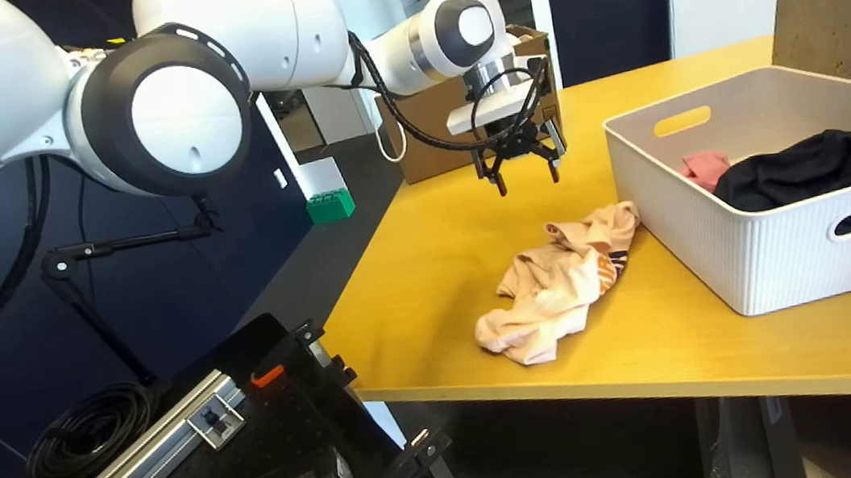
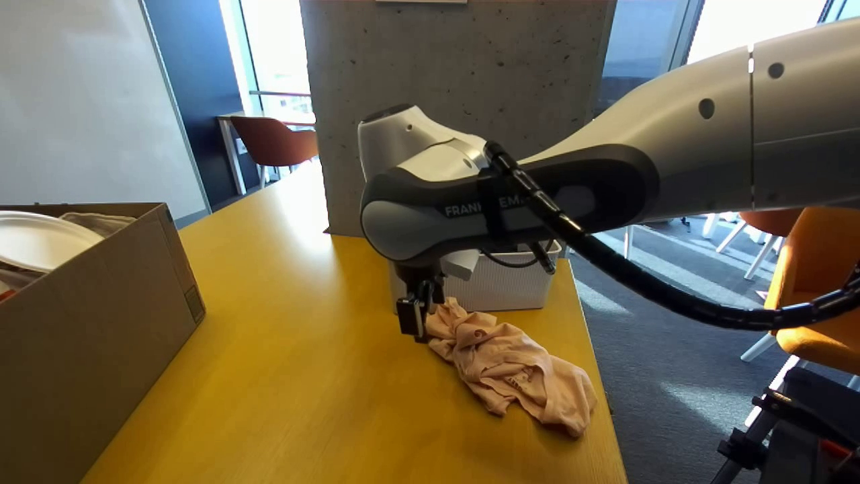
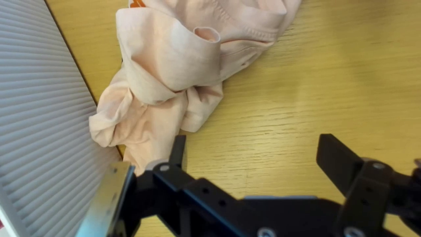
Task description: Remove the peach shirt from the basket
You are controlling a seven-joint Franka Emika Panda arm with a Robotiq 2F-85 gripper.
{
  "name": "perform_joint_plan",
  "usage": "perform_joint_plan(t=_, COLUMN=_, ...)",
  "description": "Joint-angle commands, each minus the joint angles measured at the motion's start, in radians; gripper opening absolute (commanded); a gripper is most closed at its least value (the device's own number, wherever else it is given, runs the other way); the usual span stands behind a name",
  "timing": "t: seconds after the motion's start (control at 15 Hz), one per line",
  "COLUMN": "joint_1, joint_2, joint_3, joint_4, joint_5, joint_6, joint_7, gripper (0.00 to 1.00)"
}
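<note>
Holding black cloth [image 1: 802,168] and pink cloth [image 1: 706,169], the basket [image 1: 792,251] stands beside the peach shirt [image 1: 553,288]; the tool [image 1: 528,182] hangs unclenched; a cardboard box [image 2: 101,302] holds something white [image 2: 44,238].

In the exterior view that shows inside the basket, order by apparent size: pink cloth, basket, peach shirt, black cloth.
Largest to smallest, by what shows:
basket
peach shirt
black cloth
pink cloth
The basket's wall partly hides both cloths.
</note>
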Motion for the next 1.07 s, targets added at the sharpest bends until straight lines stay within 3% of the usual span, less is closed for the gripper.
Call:
perform_joint_plan(t=0.0, joint_1=0.0, joint_2=0.004, joint_3=0.0, joint_4=0.009, joint_5=0.001, joint_6=-0.006, joint_7=-0.001, gripper=1.0)
perform_joint_plan(t=0.53, joint_1=0.121, joint_2=-0.031, joint_3=-0.014, joint_4=-0.015, joint_5=-0.01, joint_6=-0.083, joint_7=0.173, gripper=1.0)
perform_joint_plan(t=0.73, joint_1=0.145, joint_2=-0.016, joint_3=-0.014, joint_4=0.008, joint_5=-0.008, joint_6=-0.123, joint_7=0.226, gripper=1.0)
perform_joint_plan(t=1.0, joint_1=0.144, joint_2=-0.001, joint_3=-0.005, joint_4=0.017, joint_5=-0.005, joint_6=-0.102, joint_7=0.203, gripper=1.0)
